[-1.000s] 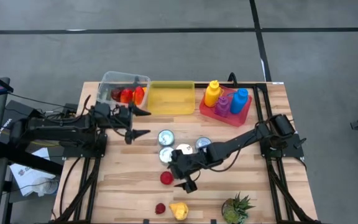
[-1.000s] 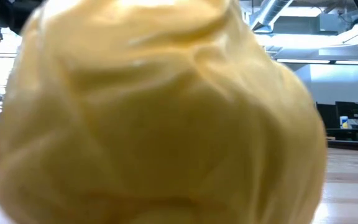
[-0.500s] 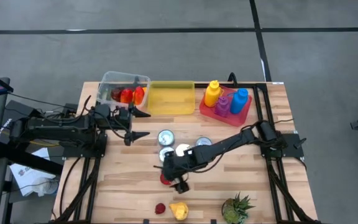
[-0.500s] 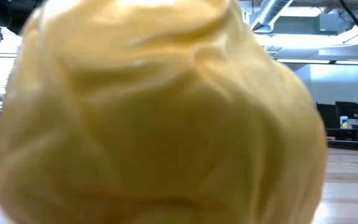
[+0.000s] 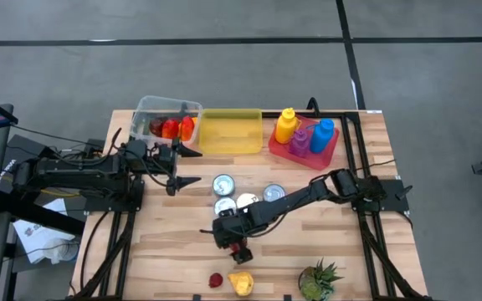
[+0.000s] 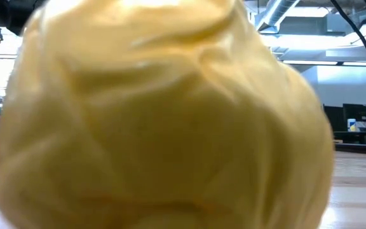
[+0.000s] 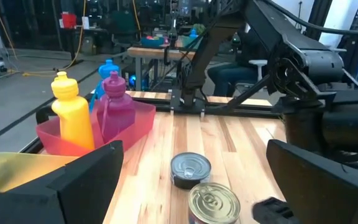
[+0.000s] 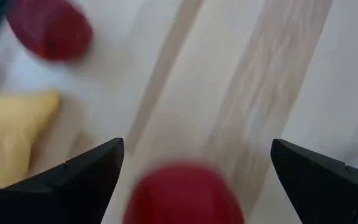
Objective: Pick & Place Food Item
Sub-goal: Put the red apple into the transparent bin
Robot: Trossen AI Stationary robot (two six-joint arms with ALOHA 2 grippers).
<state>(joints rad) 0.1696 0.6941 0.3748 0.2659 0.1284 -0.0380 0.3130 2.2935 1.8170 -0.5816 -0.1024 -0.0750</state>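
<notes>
A round red food item lies on the wooden table, low between the open fingers of my right gripper. In the high view that gripper slants down over it and hides most of it. A second red item and a yellow food item lie at the near edge. The yellow item fills the low view. My left gripper waits open and level at the far left, near the clear bin.
Several tin cans stand mid-table just beyond the right arm. A yellow bin and a red tray with three bottles line the far edge. A small pineapple sits near right. Red and orange items lie in the clear bin.
My right gripper has gone down over the round red item, turning as it went. It has stayed open.
</notes>
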